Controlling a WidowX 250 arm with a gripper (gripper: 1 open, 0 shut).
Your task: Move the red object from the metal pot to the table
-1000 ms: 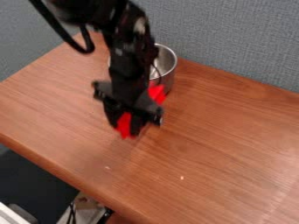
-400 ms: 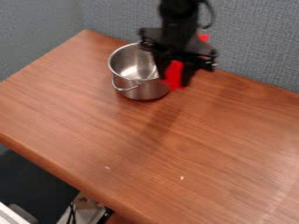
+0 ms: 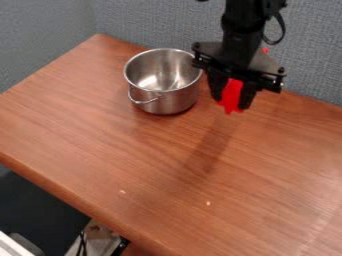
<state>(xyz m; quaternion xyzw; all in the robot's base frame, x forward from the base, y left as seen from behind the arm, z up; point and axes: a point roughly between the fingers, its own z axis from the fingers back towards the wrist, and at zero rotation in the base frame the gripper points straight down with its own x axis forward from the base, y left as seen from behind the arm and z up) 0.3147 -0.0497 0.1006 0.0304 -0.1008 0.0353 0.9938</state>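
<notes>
walls: gray, fabric-textured panels (image 3: 140,18), meeting in a corner behind
light: soft, with a pale sheen toward the lower right
lower left: dark area (image 3: 34,205) with a white object (image 3: 14,246) at the edge
bottom: dark cables (image 3: 83,243)

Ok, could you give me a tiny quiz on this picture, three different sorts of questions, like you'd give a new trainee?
1. True or false: the red block is lying inside the steel pot.
2. Which is it gripped by or resting on: (a) the pot's rim, (b) the black tool, (c) the gray wall panel?
3. Fill in the blank: the pot stands on a brown wooden ____.

Key: 1. False; it is outside, beside the pot. 2. b. 3. Table.
</notes>
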